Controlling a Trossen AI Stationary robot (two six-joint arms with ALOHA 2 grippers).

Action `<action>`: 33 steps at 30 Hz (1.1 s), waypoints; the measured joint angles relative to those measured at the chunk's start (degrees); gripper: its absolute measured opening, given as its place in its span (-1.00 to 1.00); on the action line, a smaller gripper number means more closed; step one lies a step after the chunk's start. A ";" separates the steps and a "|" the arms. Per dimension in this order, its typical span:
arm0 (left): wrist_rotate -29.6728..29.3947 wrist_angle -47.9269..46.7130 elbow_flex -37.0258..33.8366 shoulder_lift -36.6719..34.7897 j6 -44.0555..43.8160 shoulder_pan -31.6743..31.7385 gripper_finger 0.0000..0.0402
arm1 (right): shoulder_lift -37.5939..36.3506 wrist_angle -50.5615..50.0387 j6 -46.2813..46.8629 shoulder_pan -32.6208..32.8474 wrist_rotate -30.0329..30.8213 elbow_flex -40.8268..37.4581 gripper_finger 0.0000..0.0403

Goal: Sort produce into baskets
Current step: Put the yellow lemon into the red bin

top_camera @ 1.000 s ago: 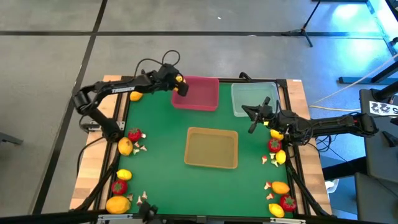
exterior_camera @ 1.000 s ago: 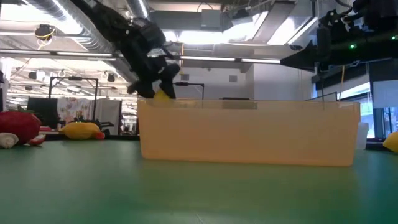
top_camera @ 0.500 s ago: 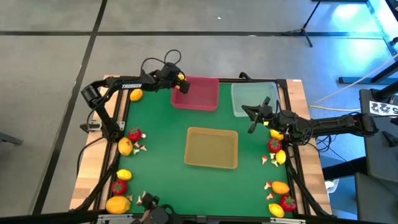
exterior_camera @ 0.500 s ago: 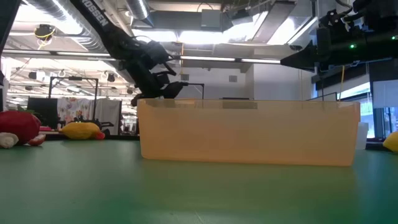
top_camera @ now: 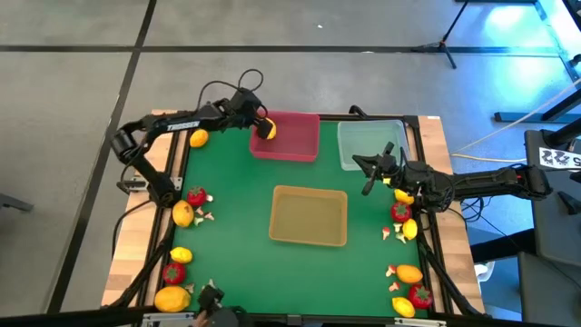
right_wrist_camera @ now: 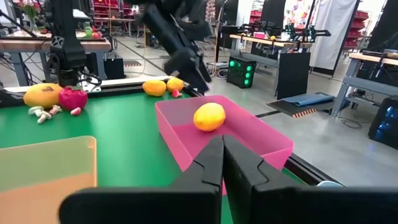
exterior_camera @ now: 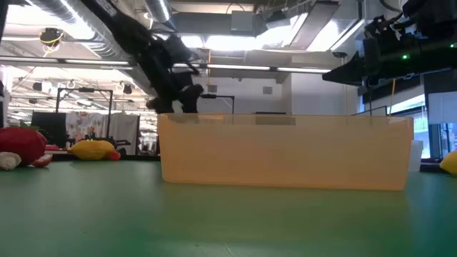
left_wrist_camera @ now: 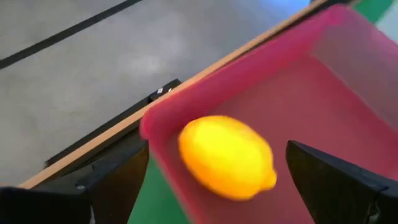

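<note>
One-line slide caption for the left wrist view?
Open left gripper over the pink-red basket, yellow lemon between its fingers.

Two dark arms (top_camera: 172, 124) — looping black cables.

Even overhead light throughout; blue glare upper right in the high view; left wrist view motion-blurred.

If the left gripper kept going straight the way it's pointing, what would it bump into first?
Probably the yellow oval lemon, sitting right between the open left gripper's fingers, with the pink-red rectangular tray behind it. Depth is hard to judge.
</note>
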 joint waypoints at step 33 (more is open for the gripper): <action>-13.49 -35.09 0.59 -13.27 -3.30 1.86 0.87 | 0.00 0.02 -0.02 0.01 -0.09 0.00 -0.95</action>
